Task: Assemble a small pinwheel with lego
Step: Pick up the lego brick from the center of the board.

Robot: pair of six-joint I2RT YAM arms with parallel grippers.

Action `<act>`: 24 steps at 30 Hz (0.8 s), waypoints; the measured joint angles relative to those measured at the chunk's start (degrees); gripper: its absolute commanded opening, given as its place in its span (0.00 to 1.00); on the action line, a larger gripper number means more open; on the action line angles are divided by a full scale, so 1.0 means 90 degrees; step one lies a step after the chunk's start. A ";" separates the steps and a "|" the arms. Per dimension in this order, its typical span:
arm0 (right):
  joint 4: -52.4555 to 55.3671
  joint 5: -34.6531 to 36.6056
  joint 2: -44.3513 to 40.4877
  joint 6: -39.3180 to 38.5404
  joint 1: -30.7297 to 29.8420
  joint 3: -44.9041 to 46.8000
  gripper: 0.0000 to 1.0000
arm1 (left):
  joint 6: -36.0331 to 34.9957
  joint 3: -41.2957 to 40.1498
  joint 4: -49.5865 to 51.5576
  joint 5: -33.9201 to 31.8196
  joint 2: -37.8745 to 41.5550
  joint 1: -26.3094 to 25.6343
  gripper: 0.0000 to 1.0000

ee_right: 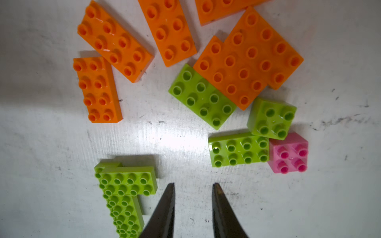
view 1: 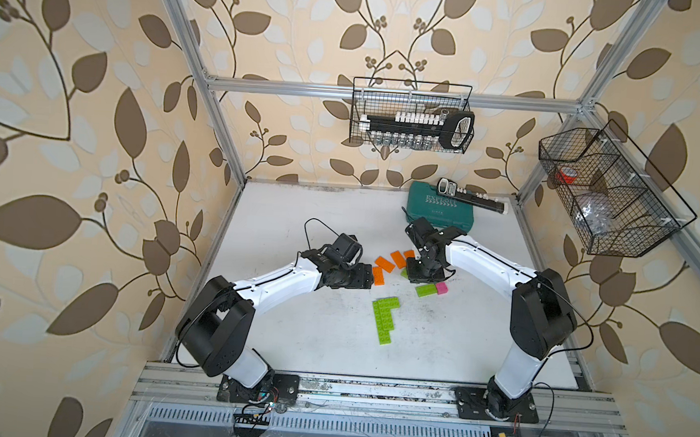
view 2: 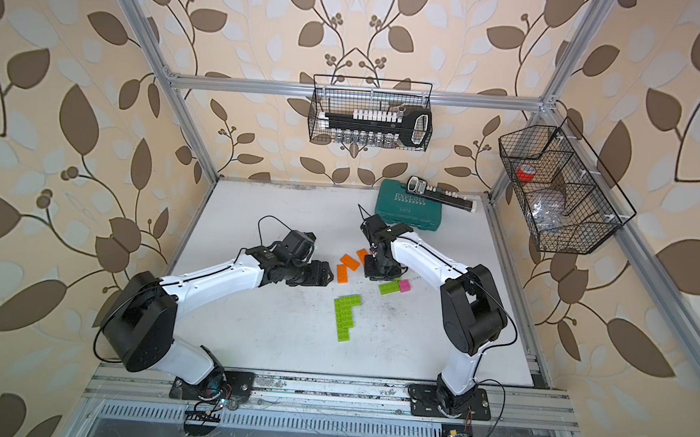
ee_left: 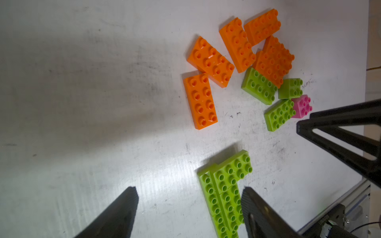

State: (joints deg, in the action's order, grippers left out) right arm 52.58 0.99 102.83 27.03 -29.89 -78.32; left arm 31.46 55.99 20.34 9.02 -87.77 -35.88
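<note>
step: pinwheel partly built, by my read; a loose brick is next to go onto the lime-green L-shaped assembly (view 1: 386, 319).
right gripper (ee_right: 193, 185): narrow gap, nothing between the fingers; over bare table.
left gripper (ee_left: 188, 191): jaws wide, empty; above the table, just beside an orange 2x4 brick (view 1: 378, 276).
key relation: lime 2x4 brick (ee_right: 239, 150) lies just ahead of the right gripper to one side, the L-shaped assembly to the other — gripper between them, touching neither.
long axis: that brick's long axis runs roughly parallel to the line from finger to finger; my judgement is that a wrist turn is needed to pinch its short width.
nearer arm: right, in both top views.
rest of lego: pink square brick (ee_right: 290, 153) touches the lime brick's end; small green square brick (ee_right: 272, 118) just beside both; second lime 2x4 brick (ee_right: 202, 96) touches a joined orange pair (ee_right: 249, 57); loose orange bricks (ee_right: 115, 41) beyond.
table (view 1: 291, 328): white, scuffed, flat.
room: aluminium frame (view 1: 389, 93), leaf wallpaper (view 1: 75, 128), wire baskets (view 1: 359, 103) on the walls; teal tool case (view 1: 440, 210) at the far edge — well apart from the lego.
</note>
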 measured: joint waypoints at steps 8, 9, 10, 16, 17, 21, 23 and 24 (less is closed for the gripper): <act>0.0000 -0.0155 0.0321 -0.0197 0.0041 -0.0051 0.22 | 0.0036 0.0291 -0.0389 0.0182 -0.0784 -0.0257 0.80; 0.0010 -0.0158 0.0408 -0.0194 0.0002 -0.0100 0.22 | 0.0053 0.0291 -0.0444 0.0194 -0.0826 -0.0255 0.79; 0.0036 -0.0158 0.0522 -0.0189 -0.0061 -0.0185 0.22 | 0.0080 0.0291 -0.0505 0.0228 -0.0872 -0.0253 0.79; 0.0073 -0.0160 0.1183 -0.0075 -0.0566 -0.0967 0.22 | 0.0406 0.0202 -0.1039 0.0461 -0.0959 0.0002 0.75; 0.0075 -0.0170 0.1280 -0.0046 -0.0634 -0.1093 0.22 | 0.0454 0.0148 -0.1139 0.0493 -0.0959 0.0070 0.74; 0.0095 -0.0228 0.1637 0.0068 -0.0750 -0.1501 0.22 | 0.0648 -0.0202 -0.1445 0.0648 -0.0957 0.0406 0.74; 0.0107 -0.0236 0.1802 0.0095 -0.0770 -0.1661 0.22 | 0.0716 -0.0359 -0.1506 0.0692 -0.0957 0.0539 0.74; 0.0114 -0.0245 0.1870 0.0114 -0.0780 -0.1729 0.22 | 0.0736 -0.0430 -0.1530 0.0729 -0.0957 0.0597 0.74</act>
State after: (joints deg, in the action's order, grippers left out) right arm 53.60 -1.21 119.66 28.05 -36.91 -93.89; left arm 38.09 52.12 6.57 15.57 -96.38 -30.50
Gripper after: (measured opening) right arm 0.218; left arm 0.738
